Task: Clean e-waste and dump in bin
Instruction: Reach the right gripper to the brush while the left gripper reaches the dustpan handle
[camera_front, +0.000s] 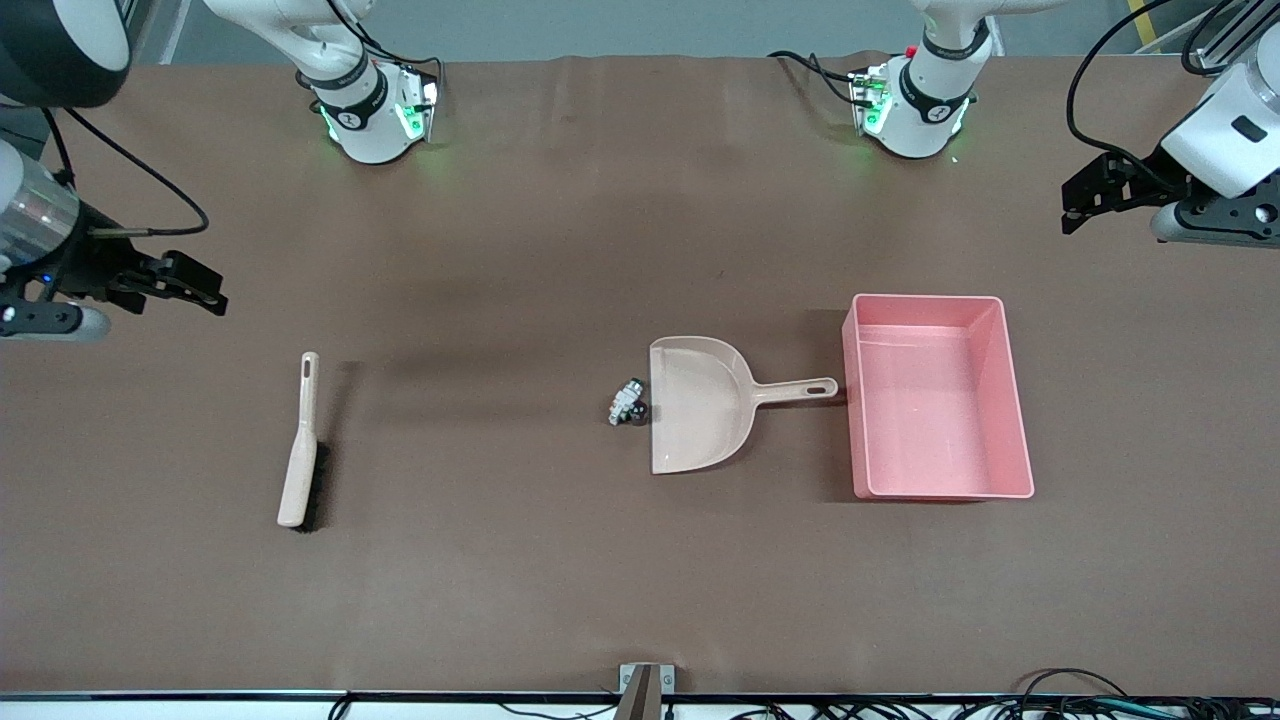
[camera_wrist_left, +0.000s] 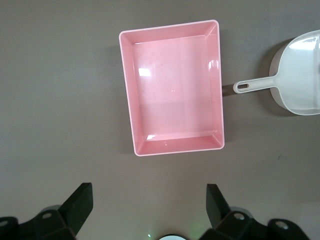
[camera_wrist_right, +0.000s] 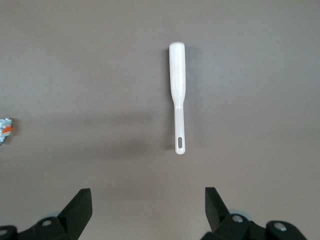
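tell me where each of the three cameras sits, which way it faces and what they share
Front view: high across the table, facing both arm bases; shows the brush, e-waste, dustpan, bin, left gripper and right gripper.
Left wrist view: looks down on the bin and the dustpan's handle; its own open fingers show.
Right wrist view: looks down on the brush, e-waste at the edge; its own open fingers show.
Shared: both wrist views' things also appear in the front view.
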